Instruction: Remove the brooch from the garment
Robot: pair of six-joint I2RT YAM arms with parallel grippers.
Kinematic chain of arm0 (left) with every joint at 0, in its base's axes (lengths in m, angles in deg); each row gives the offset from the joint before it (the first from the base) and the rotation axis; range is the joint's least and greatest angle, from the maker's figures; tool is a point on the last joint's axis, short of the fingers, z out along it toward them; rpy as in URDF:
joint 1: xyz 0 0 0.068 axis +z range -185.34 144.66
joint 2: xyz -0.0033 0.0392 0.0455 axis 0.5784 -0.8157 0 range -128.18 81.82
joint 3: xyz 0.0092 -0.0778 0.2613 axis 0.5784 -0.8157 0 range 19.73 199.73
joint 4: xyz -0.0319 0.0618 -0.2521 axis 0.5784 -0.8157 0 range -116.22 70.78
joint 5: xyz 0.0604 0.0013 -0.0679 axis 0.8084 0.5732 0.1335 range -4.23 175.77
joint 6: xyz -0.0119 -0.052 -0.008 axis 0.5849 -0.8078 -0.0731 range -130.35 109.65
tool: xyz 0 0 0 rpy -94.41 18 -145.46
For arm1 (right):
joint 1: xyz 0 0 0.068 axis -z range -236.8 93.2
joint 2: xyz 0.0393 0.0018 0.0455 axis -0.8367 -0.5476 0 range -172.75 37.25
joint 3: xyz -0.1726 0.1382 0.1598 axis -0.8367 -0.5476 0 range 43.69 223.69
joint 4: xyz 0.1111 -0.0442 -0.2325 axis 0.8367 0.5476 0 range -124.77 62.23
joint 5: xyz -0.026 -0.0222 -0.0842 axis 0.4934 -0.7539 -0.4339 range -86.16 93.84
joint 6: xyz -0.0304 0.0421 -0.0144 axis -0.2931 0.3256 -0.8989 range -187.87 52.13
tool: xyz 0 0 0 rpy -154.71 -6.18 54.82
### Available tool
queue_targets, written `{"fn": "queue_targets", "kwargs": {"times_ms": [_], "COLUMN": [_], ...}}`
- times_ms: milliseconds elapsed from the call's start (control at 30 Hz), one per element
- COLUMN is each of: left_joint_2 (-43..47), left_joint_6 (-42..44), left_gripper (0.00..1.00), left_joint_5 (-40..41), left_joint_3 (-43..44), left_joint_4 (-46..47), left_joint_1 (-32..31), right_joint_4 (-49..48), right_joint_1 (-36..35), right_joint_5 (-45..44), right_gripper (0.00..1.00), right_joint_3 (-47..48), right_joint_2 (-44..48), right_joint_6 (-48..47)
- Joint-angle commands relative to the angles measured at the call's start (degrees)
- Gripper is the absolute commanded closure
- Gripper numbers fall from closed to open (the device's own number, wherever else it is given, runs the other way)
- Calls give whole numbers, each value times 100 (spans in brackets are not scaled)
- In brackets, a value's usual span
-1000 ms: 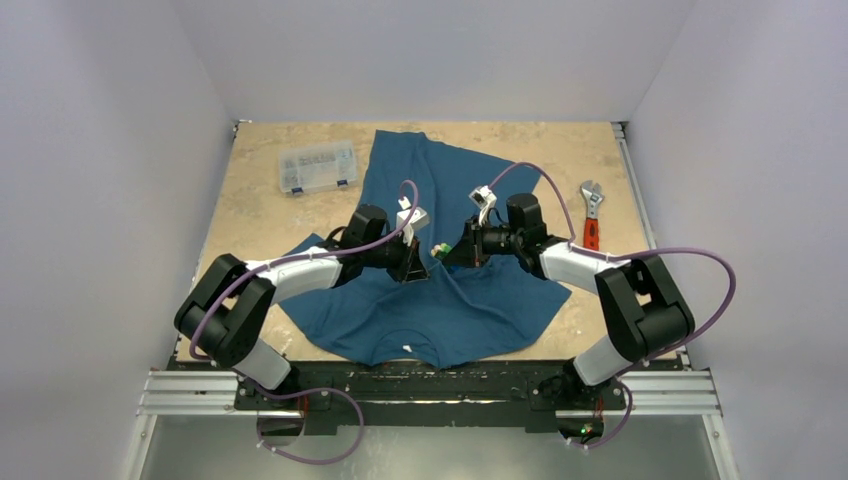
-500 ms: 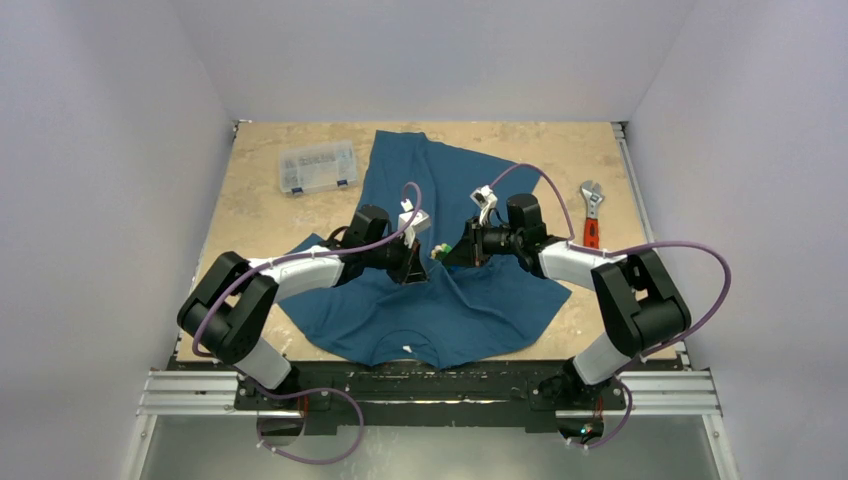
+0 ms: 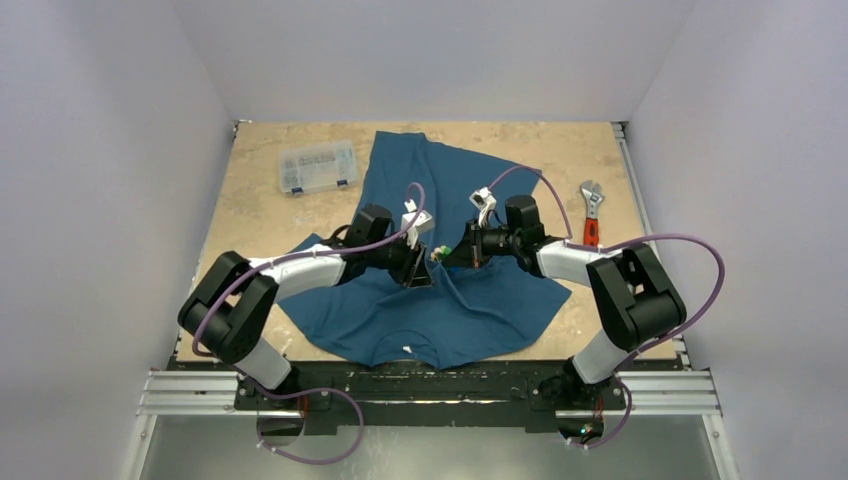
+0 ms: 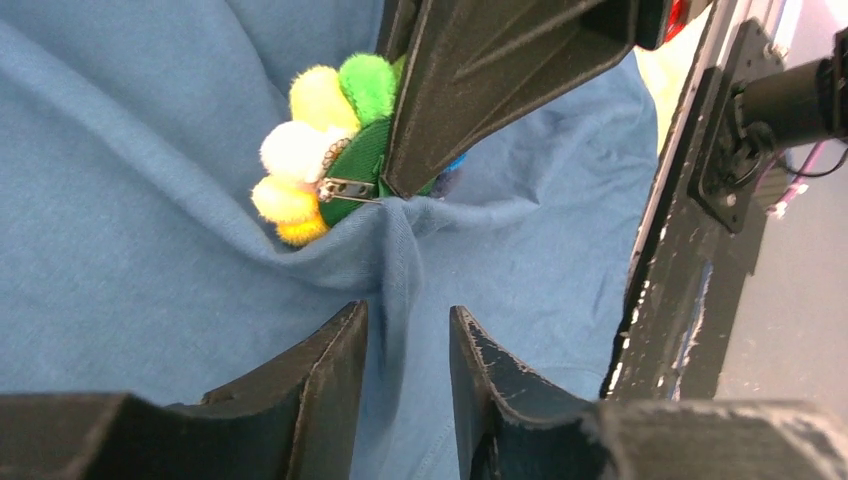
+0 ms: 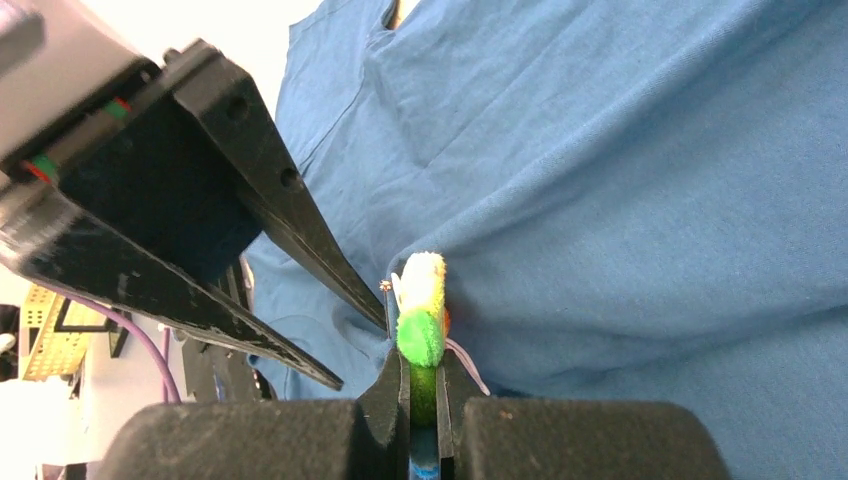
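The garment (image 3: 470, 300), a dark teal T-shirt, lies spread on the table with its neckline toward the arms. The brooch (image 3: 438, 250) sits at its middle, and the cloth is drawn up in a ridge to it. My right gripper (image 3: 446, 252) is shut on the brooch (image 5: 422, 310), edge-on between its jaws (image 5: 422, 365). In the left wrist view the brooch (image 4: 320, 150) shows yellow, white and green petals and its metal pin, held by the right finger (image 4: 480, 90). My left gripper (image 3: 425, 270) is just below it, its fingers (image 4: 408, 320) narrowly open astride the cloth ridge (image 4: 400, 250).
A clear plastic organiser box (image 3: 318, 167) stands at the back left on the tan table (image 3: 260, 220). A red-handled wrench (image 3: 591, 215) lies at the right, beside the shirt. The two grippers are tip to tip over the shirt's middle.
My left gripper has opened slightly. My right gripper has closed further on the brooch, still holding it.
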Motion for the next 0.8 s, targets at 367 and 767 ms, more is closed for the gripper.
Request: {"fn": "queue_targets", "kwargs": {"times_ms": [367, 767], "left_joint_2": [-86, -394], "left_joint_6": [-1764, -1981], "left_gripper": [64, 71], "left_joint_5": [-183, -264], "left_joint_3": [1243, 1446], "left_joint_4": [-553, -597], "left_joint_1": [573, 504], "right_joint_4": [-56, -80], "right_joint_1": [-97, -122], "right_joint_5": [-533, -591], "right_gripper": [100, 100], "right_joint_3": [-59, -131], "right_joint_2": [666, 741], "right_joint_6": [-480, -485]}}
